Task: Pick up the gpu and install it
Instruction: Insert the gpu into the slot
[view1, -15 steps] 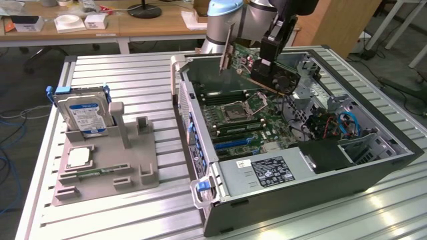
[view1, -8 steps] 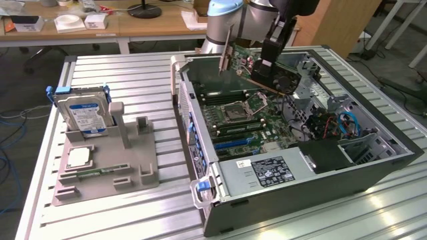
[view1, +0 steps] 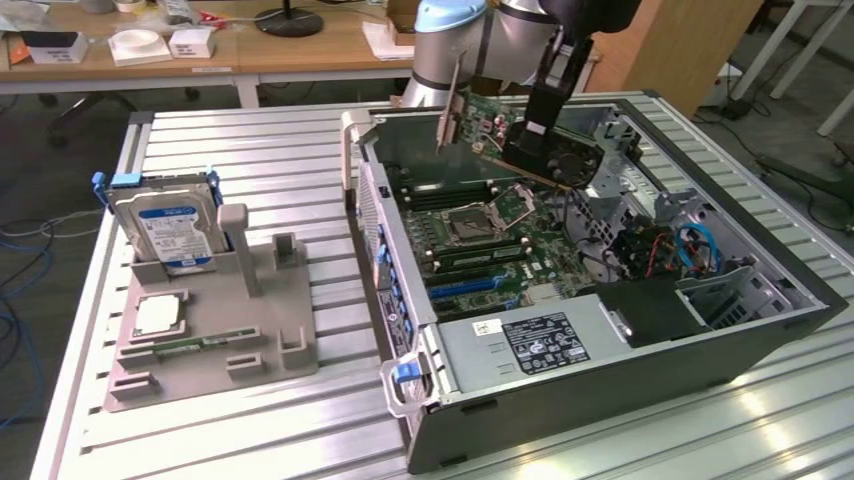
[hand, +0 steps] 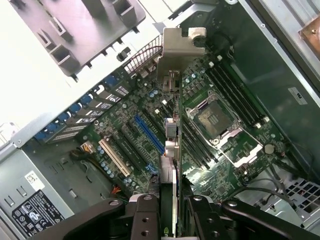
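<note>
We've got the claw (view1: 545, 150) clamped on the gpu (view1: 483, 112), which hangs tilted in the air, clear above the motherboard (view1: 487, 240) at the far end of the open case (view1: 747, 330). The case sits toward the surface's (view1: 240, 430) edge on the exterior view's right. The hard drive (view1: 167, 230) stands near the opposite edge.

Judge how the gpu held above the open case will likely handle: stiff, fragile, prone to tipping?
Probably stiff: the gpu runs straight out from the gripper with no visible sag. Likely fragile: a thin board with exposed parts. Gripped near the middle, metal bracket far out, it may pivot if bumped.
</note>
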